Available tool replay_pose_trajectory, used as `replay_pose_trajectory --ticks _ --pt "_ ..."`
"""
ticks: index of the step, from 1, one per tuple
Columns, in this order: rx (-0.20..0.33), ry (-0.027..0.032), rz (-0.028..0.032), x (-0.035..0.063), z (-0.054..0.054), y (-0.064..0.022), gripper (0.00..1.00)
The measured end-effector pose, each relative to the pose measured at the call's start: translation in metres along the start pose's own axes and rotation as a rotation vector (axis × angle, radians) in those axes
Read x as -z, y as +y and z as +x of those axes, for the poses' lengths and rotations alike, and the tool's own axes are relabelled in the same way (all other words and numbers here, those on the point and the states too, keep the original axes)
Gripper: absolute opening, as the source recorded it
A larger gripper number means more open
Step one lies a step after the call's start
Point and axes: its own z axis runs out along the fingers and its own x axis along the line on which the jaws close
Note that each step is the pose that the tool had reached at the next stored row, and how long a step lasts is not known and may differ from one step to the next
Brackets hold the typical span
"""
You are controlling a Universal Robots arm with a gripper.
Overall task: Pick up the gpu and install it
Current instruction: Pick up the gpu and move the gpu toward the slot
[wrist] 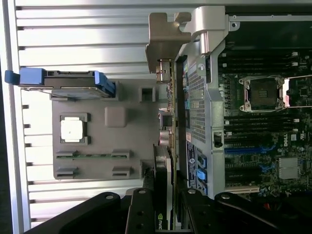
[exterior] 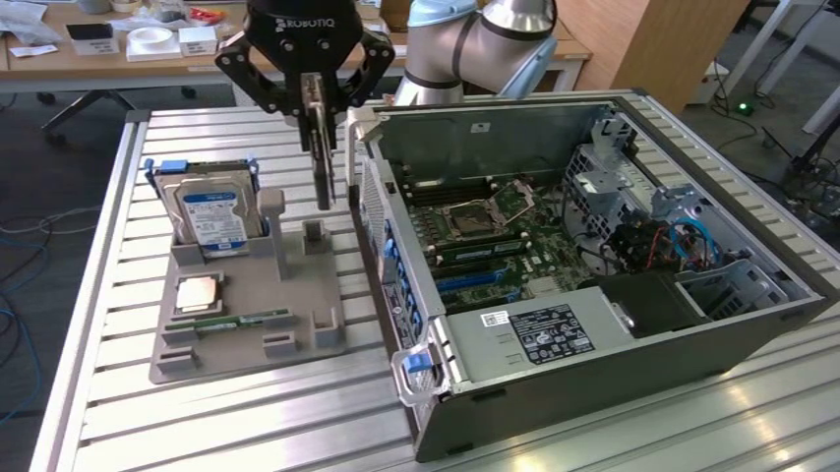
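A: We are pinching the gpu (exterior: pixel 323 172) in the hand (exterior: pixel 313 103). It is hanging edge-down above the table (exterior: pixel 197 423), between the grey parts holder (exterior: pixel 236 324) and the open computer case (exterior: pixel 591 324).

B: So we are mid-carry. Installing calls for squaring its edge over a motherboard (exterior: pixel 493 231) slot.

The exterior view looks down at a slant from near the computer case (exterior: pixel 565 383), off its latch end. It faces across the open side toward office desks (exterior: pixel 105 59) beyond, taking in the whole case and the surface (exterior: pixel 263 423). The wrist view looks straight down, close over the case's perforated wall, along the hand (wrist: pixel 165 209) and the gpu (wrist: pixel 163 170). Both views share the case's motherboard (exterior: pixel 512 236) and the grey tray (exterior: pixel 243 344) beside it.
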Motion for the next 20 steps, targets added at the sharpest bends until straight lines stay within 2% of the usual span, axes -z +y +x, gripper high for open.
replay_pose_trajectory --ticks 8,20 --pt "0.000 0.0001 -0.0013 -0.0012 -0.026 0.0017 0.27" --pt "0.000 0.0002 -0.0048 -0.0034 -0.075 0.0050 0.27"
